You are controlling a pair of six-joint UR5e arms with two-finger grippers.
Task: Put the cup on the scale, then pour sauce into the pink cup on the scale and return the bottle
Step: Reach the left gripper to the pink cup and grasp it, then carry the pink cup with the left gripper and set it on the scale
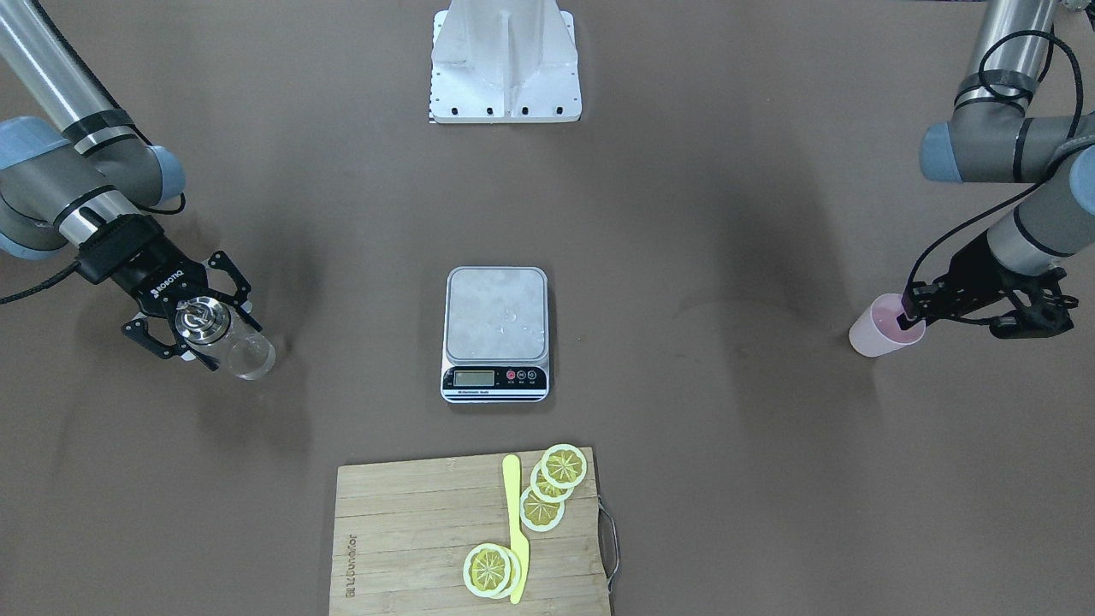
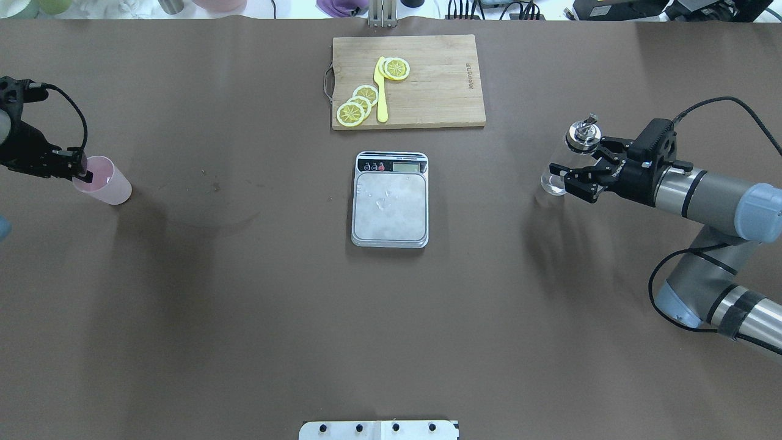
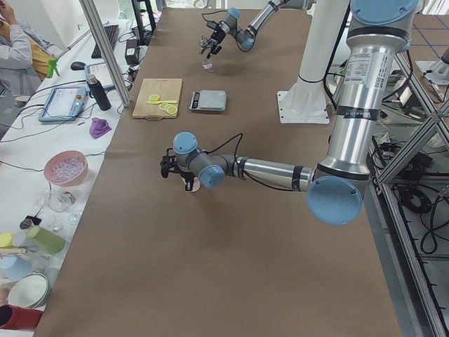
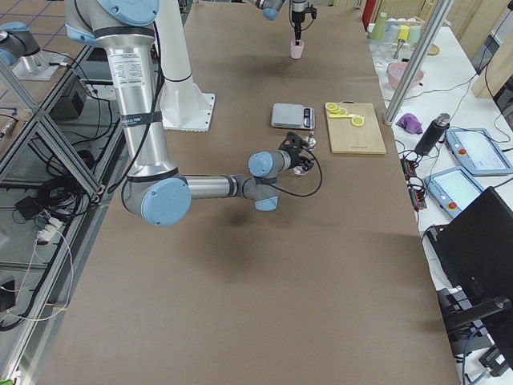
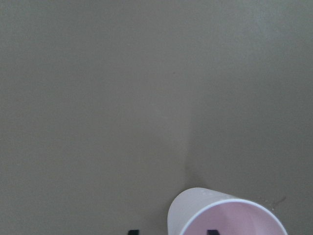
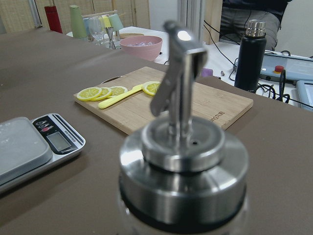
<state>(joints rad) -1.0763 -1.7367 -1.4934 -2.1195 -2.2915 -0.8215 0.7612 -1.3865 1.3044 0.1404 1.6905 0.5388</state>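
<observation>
The left claw (image 2: 84, 175) is closing on the cup (image 2: 105, 180) rim at far left, the right claw (image 2: 571, 177) grips the bottle (image 2: 565, 162) at right, so next the cup must go onto the scale (image 2: 390, 208) in the middle.

Pale pink cup (image 2: 104, 181), silver-grey scale (image 2: 390, 206)

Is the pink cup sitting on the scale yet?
Apart. The overhead view shows the cup far off to the side of the scale, with bare table between them.

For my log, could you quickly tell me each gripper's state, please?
Left gripper: closing on the pale pink plastic cup's rim.
Right gripper: shut on the clear glass bottle.
</observation>
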